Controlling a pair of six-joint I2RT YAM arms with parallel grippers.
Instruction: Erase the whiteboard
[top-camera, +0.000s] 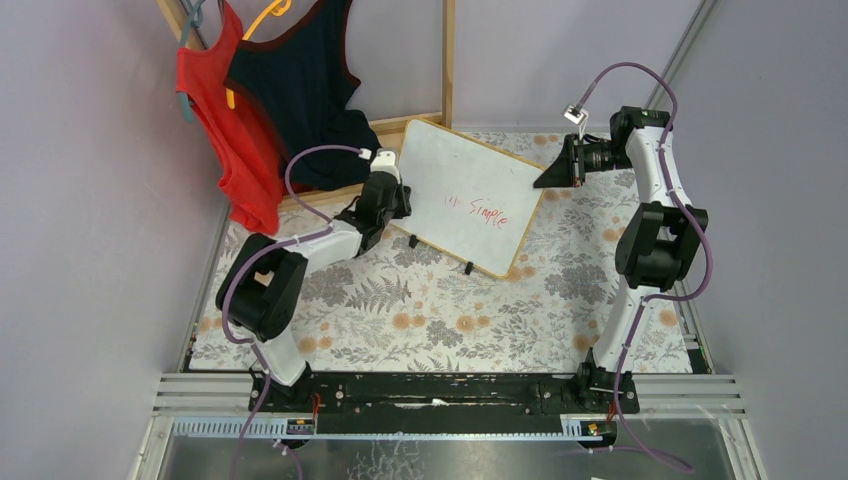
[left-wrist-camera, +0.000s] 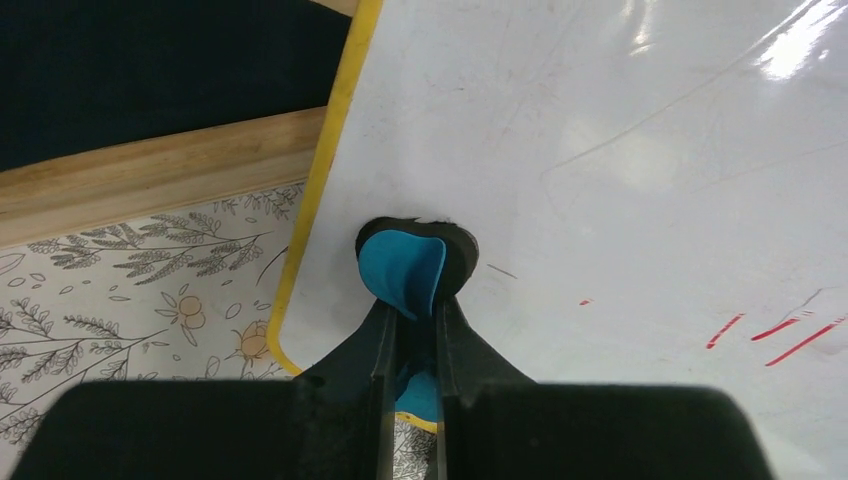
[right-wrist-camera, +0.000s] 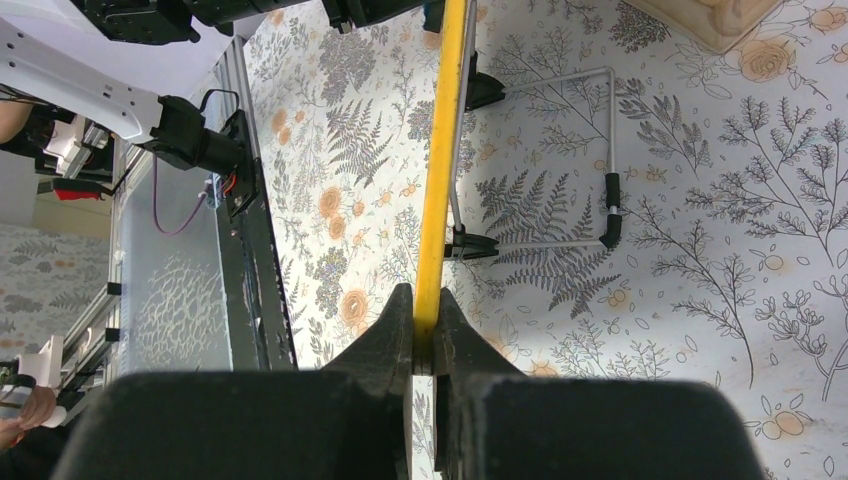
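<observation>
The whiteboard (top-camera: 462, 195) stands tilted on the floral table, with a light frame, black feet and red handwriting (top-camera: 485, 213) on its right half. My left gripper (top-camera: 400, 198) is at the board's left edge, shut on a blue and black eraser (left-wrist-camera: 412, 262) that is pressed on the white surface (left-wrist-camera: 620, 180). Red marks (left-wrist-camera: 770, 330) lie to its right. My right gripper (top-camera: 548, 178) is shut on the board's right edge, seen edge-on as a yellow strip (right-wrist-camera: 440, 170) between the fingers.
A wooden clothes rack (top-camera: 448, 60) stands behind the board with a red top (top-camera: 225, 130) and a dark top (top-camera: 300, 90) on hangers. The board's wire stand (right-wrist-camera: 590, 150) and black feet rest on the floral cloth (top-camera: 440, 310). Walls close in both sides.
</observation>
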